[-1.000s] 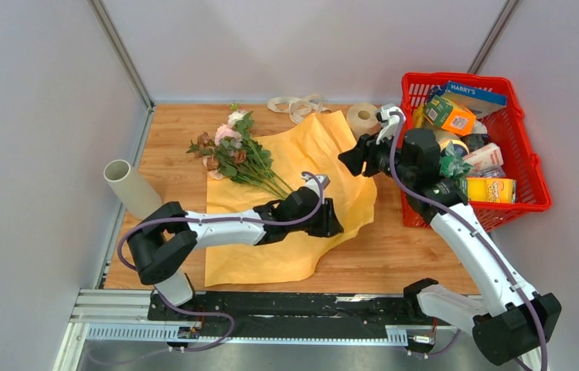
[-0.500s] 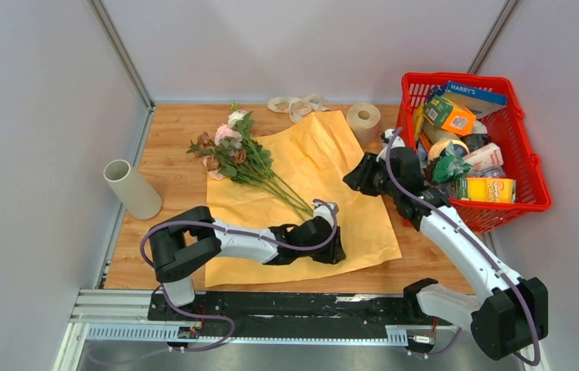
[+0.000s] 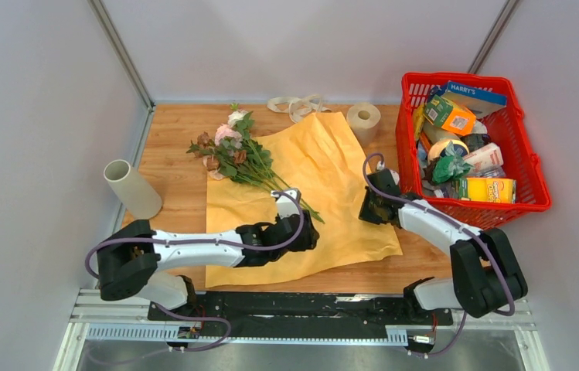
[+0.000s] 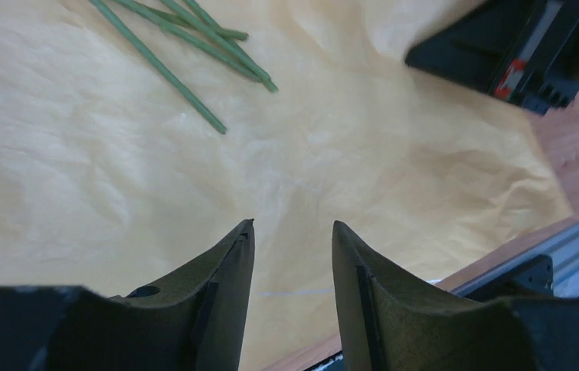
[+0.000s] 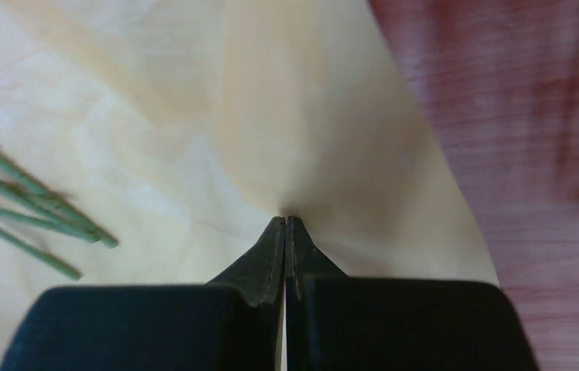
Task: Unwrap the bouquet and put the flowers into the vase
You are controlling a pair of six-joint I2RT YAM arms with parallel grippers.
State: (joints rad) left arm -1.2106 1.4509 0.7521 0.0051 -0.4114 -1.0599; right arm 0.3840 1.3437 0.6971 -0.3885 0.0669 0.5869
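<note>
The flowers (image 3: pixel 232 151) are lying loose on the far left part of the orange paper (image 3: pixel 332 154), which is spreading almost flat across the counter (image 3: pixel 170 178). The beige ribbon (image 3: pixel 295 104) is sitting off on its own by the back wall, so the unwrapping is looking all but done. The blooms are showing pink, cream and brown among green leaves. Their thin green stems (image 4: pixel 193 46) are fanning toward the middle of the sheet, bare ends pointing at the arms, which is leaving them easy to take hold of.

The left gripper (image 3: pixel 305 232) is hovering low over the paper just short of those stem ends. Its jaws are standing apart with nothing between them, probably lining up for a grab at the stems.

The right gripper (image 3: pixel 365 209) is resting at the sheet's right edge with its jaws pressed together. The paper is creasing toward its tips, but the blurred wrist view is not showing whether a thin fold is caught there or the tips are only pressing down. Either way it is likely steadying the sheet.

The vase (image 3: pixel 131 188), a plain beige-grey tube with an open mouth, is waiting at the counter's left edge, well apart from the flowers.
</note>
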